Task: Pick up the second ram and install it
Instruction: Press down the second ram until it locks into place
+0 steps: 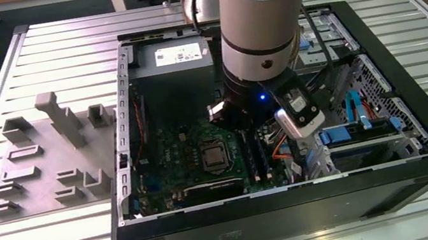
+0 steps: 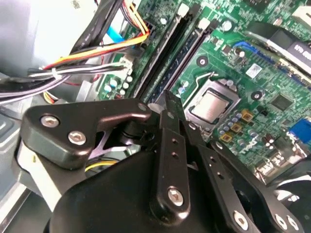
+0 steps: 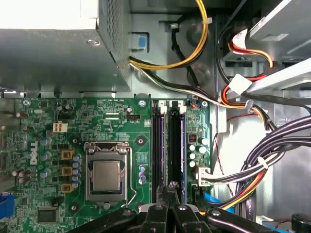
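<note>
My gripper [image 3: 170, 190] hangs inside the open computer case, right over the middle of the two long memory slots [image 3: 167, 145] beside the processor socket [image 3: 106, 175]. In both wrist views its black fingers [image 2: 167, 104] are pressed together and no board shows between them. The slots [image 2: 182, 48] are seen edge-on as dark strips with white end latches. I cannot tell the second ram apart from them. In the exterior view the arm's wrist [image 1: 260, 55] covers the gripper, and the slots [image 1: 255, 152] run just below it on the green motherboard [image 1: 191, 139].
Bundles of black, yellow and red cables [image 3: 262, 160] crowd the side of the slots away from the socket. The grey power supply [image 3: 53, 58] stands past the slots' far end. A grey holder block [image 1: 48, 159] lies on the slatted table at the exterior view's left. The case wall [image 1: 296, 203] rings the board.
</note>
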`<state>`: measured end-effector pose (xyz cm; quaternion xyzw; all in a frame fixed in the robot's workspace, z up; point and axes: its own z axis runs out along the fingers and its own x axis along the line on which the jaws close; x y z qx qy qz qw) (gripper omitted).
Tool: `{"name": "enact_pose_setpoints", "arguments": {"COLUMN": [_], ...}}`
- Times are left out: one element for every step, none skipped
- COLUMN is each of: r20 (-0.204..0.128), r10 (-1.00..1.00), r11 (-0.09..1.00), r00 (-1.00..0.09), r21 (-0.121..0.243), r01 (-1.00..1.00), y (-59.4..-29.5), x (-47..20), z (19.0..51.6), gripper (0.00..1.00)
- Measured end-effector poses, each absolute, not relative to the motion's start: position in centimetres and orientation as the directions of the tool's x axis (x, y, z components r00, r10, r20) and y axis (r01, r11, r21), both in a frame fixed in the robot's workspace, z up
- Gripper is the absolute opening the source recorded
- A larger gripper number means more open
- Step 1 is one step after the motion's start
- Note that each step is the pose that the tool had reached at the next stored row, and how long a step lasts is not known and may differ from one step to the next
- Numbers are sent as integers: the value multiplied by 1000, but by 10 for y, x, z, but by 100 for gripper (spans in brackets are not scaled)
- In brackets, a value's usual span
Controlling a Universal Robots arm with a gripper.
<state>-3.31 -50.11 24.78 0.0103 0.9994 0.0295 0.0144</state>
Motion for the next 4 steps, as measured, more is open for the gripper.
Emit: {"name": "enact_pose_setpoints", "arguments": {"r20": [-28, -28, -28, -28], "r10": [21, 21, 21, 21], "r11": [998, 998, 998, 998], "r00": [-999, -999, -999, -999], "r21": [59, 59, 59, 59], "r01": [20, 20, 20, 20], "y": [-501, -501, -501, -501], "x": [-33, -33, -33, -33], "z": [248, 248, 248, 248], "gripper": [11, 11, 11, 11]}}
